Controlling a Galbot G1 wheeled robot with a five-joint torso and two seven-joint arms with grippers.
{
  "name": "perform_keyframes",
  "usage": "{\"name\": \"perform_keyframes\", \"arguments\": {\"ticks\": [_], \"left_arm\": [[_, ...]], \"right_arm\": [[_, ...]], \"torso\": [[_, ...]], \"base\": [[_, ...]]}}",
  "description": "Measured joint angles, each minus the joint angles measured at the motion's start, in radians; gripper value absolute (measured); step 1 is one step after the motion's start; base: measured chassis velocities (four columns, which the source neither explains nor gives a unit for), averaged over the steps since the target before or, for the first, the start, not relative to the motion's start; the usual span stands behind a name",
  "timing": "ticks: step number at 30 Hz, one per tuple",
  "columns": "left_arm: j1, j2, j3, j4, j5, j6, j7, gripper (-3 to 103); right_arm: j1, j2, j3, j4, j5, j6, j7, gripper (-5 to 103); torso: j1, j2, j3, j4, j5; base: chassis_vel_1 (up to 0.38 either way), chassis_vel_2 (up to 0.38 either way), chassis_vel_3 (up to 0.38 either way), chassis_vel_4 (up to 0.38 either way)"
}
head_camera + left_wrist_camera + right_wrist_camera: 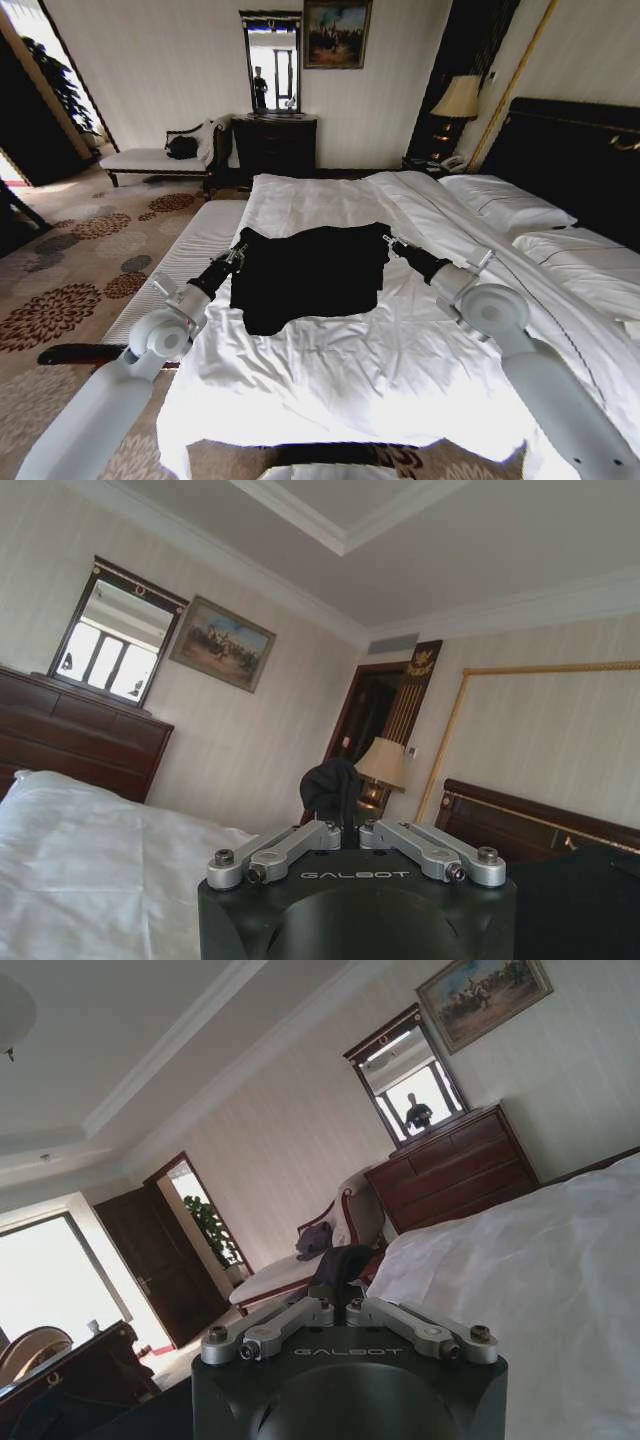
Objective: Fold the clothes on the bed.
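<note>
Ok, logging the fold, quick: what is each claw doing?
Left claw: shut on the black T-shirt, at its left edge.
Right claw: shut on the T-shirt's right edge.

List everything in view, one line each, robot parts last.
T-shirt: 1, black, mid-bed, both side edges pinched
Bed: 1, white sheets, dark headboard, centre to right
Pillows: 2, white, by the headboard
Bench: 1, white cushion, along the bed's left side
Dresser: 1, dark wood, far wall
Mirror: 1, dark frame, above dresser
Painting: 1, framed, right of mirror
Lamp: 1, cream shade, beside headboard
Chaise: 1, white, far left
Carpet: patterned floor, left
Left gripper: shut on T-shirt's left edge
Right gripper: shut on T-shirt's right edge
</note>
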Motion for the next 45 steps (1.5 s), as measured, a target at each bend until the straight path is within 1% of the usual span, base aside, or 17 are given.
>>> {"name": "perform_keyframes", "arguments": {"ticks": [1,2,5,8,15,19,20,24,25,30,31,32,36,37,42,43,45], "left_arm": [[0.032,-0.009,-0.02,-0.034,0.0,0.0,0.0,3],[0.032,-0.009,-0.02,-0.034,0.0,0.0,0.0,3],[0.128,-0.034,-0.073,-0.14,-0.014,0.011,0.0,3],[0.201,-0.038,-0.091,-0.192,-0.018,0.021,0.0,3],[0.273,-0.021,-0.118,-0.217,-0.044,0.034,0.001,3],[0.142,-0.012,-0.041,-0.009,-0.087,0.055,0.0,3],[0.142,-0.012,-0.041,-0.009,-0.087,0.055,0.0,3],[-0.012,-0.05,0.086,0.204,-0.048,0.064,0.0,3],[-0.012,-0.05,0.086,0.204,-0.048,0.064,0.0,3],[-0.247,-0.125,0.298,0.49,0.007,0.056,0.0,3],[-0.247,-0.125,0.298,0.49,0.007,0.056,0.0,3],[-0.294,-0.14,0.333,0.54,0.013,0.055,0.0,3],[-0.463,-0.207,0.427,0.75,0.051,0.036,0.001,3],[-0.463,-0.207,0.427,0.75,0.051,0.036,0.001,3],[-0.617,-0.279,0.485,0.972,0.066,0.026,0.003,3],[-0.617,-0.279,0.485,0.972,0.066,0.026,0.003,3],[-0.681,-0.306,0.505,1.056,0.083,0.017,0.003,3]], "right_arm": [[-0.039,0.0,0.046,0.035,0.024,-0.011,0.017,0],[-0.039,0.0,0.046,0.035,0.024,-0.011,0.017,0],[-0.173,0.007,0.185,0.135,0.124,-0.074,0.097,0],[-0.26,0.016,0.25,0.193,0.156,-0.116,0.142,0],[-0.305,0.036,0.263,0.214,0.181,-0.153,0.206,0],[-0.186,0.046,0.099,0.049,0.134,-0.159,0.217,0],[-0.186,0.046,0.099,0.049,0.134,-0.159,0.217,0],[-0.033,0.056,-0.073,-0.175,0.022,-0.158,0.166,0],[-0.033,0.056,-0.073,-0.175,0.022,-0.158,0.166,0],[0.234,0.088,-0.334,-0.548,-0.052,-0.117,0.092,0],[0.234,0.088,-0.334,-0.548,-0.052,-0.117,0.092,0],[0.282,0.096,-0.374,-0.616,-0.072,-0.103,0.07,0],[0.417,0.129,-0.493,-0.809,-0.172,-0.041,-0.029,0],[0.417,0.129,-0.493,-0.809,-0.172,-0.041,-0.029,0],[0.518,0.17,-0.577,-0.952,-0.241,0.011,-0.077,0],[0.518,0.17,-0.577,-0.952,-0.241,0.011,-0.077,0],[0.56,0.191,-0.597,-1.035,-0.266,0.026,-0.101,0]], "torso": [[0.0,0.0,0.0,0.0001,-0.0002],[0.0,0.0,0.0,0.0001,-0.0002],[0.0,0.0,0.0,-0.0009,0.0],[0.0,0.0,0.0,-0.0007,0.0001],[0.0,0.0,0.0,0.0,-0.0002],[0.0,0.0,0.0,-0.0003,0.0],[0.0,0.0,0.0,-0.0003,0.0],[0.0,0.0,0.0,-0.0002,-0.0002],[0.0,0.0,0.0,-0.0002,-0.0002],[0.0,0.0,0.0,-0.0003,0.0002],[0.0,0.0,0.0,-0.0003,0.0002],[0.0,0.0,0.001,0.0003,-0.0002],[0.001,0.0,0.001,-0.0007,0.0],[0.001,0.0,0.001,-0.0007,0.0],[0.0,0.0,0.0,-0.0001,-0.0005],[0.0,0.0,0.0,-0.0001,-0.0005],[0.0,0.0,0.0,0.0,0.0001]], "base": [[0.0,0.0,0.0,0.0],[0.0,0.0,0.0,0.0],[0.0,0.0,0.0,0.0],[0.0,0.0,0.0,0.0],[0.0,0.0,0.0,0.0],[0.0,0.0,0.0,0.0],[0.0,0.0,0.0,0.0],[0.0,0.0,0.0,0.0],[0.0,0.0,0.0,0.0],[0.0,0.0,0.0,0.0],[0.0,0.0,0.0,0.0],[0.0,0.0,0.0,0.0],[0.0,0.0,0.0,0.0],[0.0,0.0,0.0,0.0],[0.0,0.0,0.0,0.0],[0.0,0.0,0.0,0.0],[0.0,0.0,0.0,0.0]]}}
